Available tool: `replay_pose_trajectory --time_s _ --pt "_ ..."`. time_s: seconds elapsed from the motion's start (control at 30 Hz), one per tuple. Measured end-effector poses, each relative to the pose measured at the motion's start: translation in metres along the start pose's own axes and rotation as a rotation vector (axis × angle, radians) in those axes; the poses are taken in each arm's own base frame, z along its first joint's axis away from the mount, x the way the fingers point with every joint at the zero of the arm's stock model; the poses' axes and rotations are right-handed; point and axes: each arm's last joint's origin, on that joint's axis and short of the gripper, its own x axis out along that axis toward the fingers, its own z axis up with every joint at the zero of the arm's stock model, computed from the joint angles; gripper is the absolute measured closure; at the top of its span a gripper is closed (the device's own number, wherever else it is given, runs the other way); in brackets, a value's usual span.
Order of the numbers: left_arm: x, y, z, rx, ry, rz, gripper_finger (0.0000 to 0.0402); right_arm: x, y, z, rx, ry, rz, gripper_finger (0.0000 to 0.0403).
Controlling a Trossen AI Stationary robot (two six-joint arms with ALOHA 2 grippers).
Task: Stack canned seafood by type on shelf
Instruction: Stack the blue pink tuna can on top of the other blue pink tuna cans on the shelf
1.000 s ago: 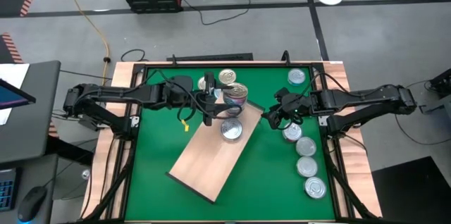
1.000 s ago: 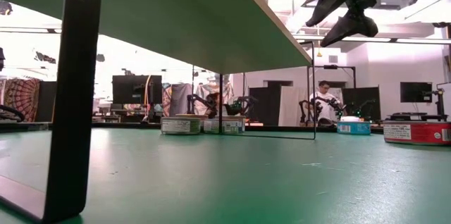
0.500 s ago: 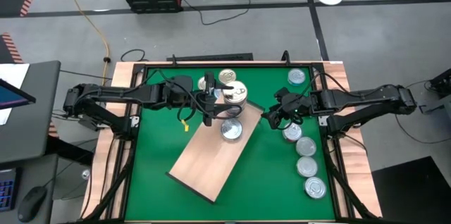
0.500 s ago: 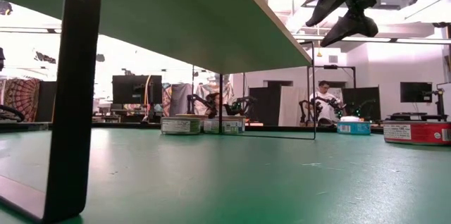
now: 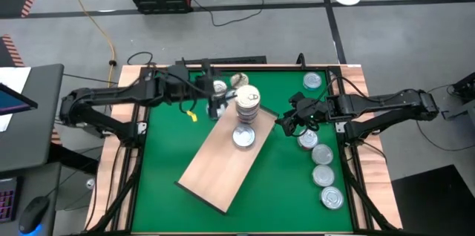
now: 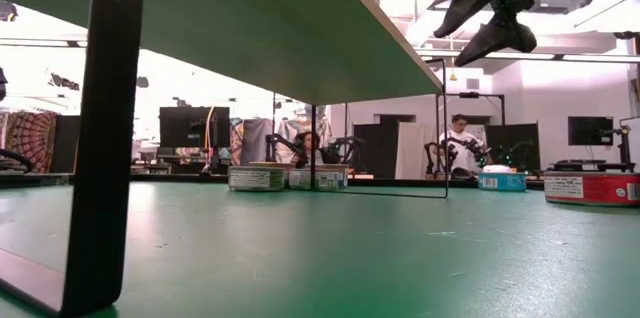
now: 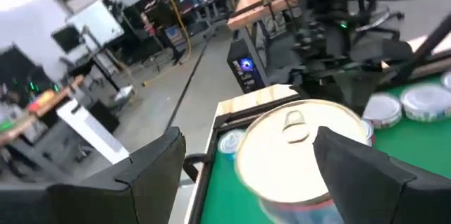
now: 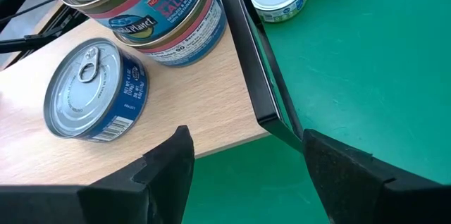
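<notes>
Fingers on the left gripper (image 5: 216, 107) are spread wide with nothing between them; in the left wrist view they sit either side of the gold-lidded stack of tins (image 7: 299, 155) without touching it, so the stack stands on its own. From above, that stack (image 5: 247, 105) is at the far end of the shelf (image 5: 215, 171), which is a tan board on thin black legs, lying slantwise across the green tabletop (image 5: 282, 184). One blue tin (image 5: 244, 138) sits on the board right next to the stack, toward the near side. Right gripper (image 5: 291, 122) hovers just off the board's right edge, beside the stack; its fingers are open and empty too, going by the right wrist view. More tins: a row of four (image 5: 320, 165) well right of the stack along the tabletop edge, one (image 5: 313, 81) in the far right corner, and two (image 5: 237, 80) just behind the stack. My guess on handling: these are rigid metal, a bit hefty for their size, with smooth slippery sides and label paper, so grab across the round wall low down, not by the pull tab, and set them down flat or the stack will slide.
</notes>
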Motion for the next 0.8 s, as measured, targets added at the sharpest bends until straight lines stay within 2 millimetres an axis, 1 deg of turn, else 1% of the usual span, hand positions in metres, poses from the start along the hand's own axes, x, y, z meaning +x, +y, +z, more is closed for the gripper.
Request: replay_pose_trajectory --time_s 0.2,0.33,0.47,0.63,0.8 --pt "-0.013 0.019 -0.005 -0.166 -0.025 -0.026 0.0099 0.000 0.000 0.000 -0.001 0.000 0.000 0.0117" --pt "-0.013 0.028 -0.014 -0.310 0.028 -0.012 0.0099 0.000 0.000 0.000 -0.001 0.000 0.000 0.0117" --pt "-0.009 0.039 -0.036 -0.433 0.171 0.027 0.0099 0.000 0.000 0.000 0.000 -0.002 0.002 0.0117" --pt "-0.003 0.054 -0.070 -0.574 0.350 -0.010 0.0099 0.000 0.000 0.000 0.002 -0.002 0.002 0.0117" --pt "0.002 0.071 -0.105 -0.664 0.501 -0.016 0.0099 0.000 0.000 0.000 0.005 -0.002 0.002 0.0117"
